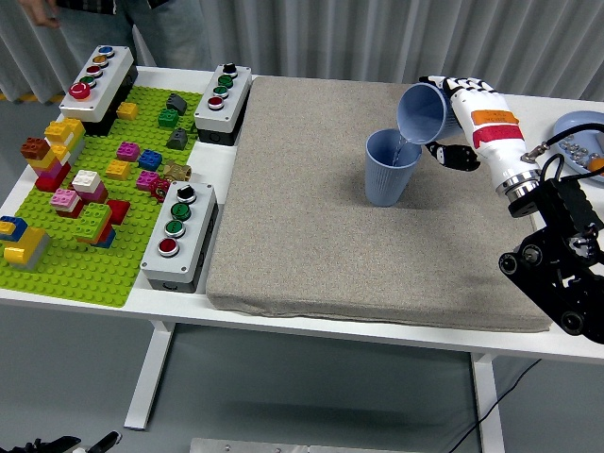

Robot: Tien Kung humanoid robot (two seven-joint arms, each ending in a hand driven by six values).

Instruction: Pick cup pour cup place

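the right hand (451,121) came in from the right side of the grey mat (368,203), its fingers (455,155) wrapped around a tilted blue cup (422,113). that cup was tipped well over, mouth facing down and to the left, its lower rim just above the right edge of an upright blue cup (390,167) that stood near the middle of the mat. a thin stream of clear liquid (399,151) ran from the tilted cup's rim into the upright cup. the two cups were very close, though whether the rims touched could not be told. the black arm (559,247) behind the hand stretched back past the mat's right edge

the mat lay on a white table (283,316). left of the mat sat a green brick baseplate (71,255) covered with coloured bricks. three grey button boxes stood by it: one (181,234) against the mat's near left edge, one (223,102) at the mat's far left corner, and one (97,82) further left of that. right of the mat, at the table's far right, a blue bowl (578,127) showed in part. beyond the mat's far left, a person (160,28) stood behind the table
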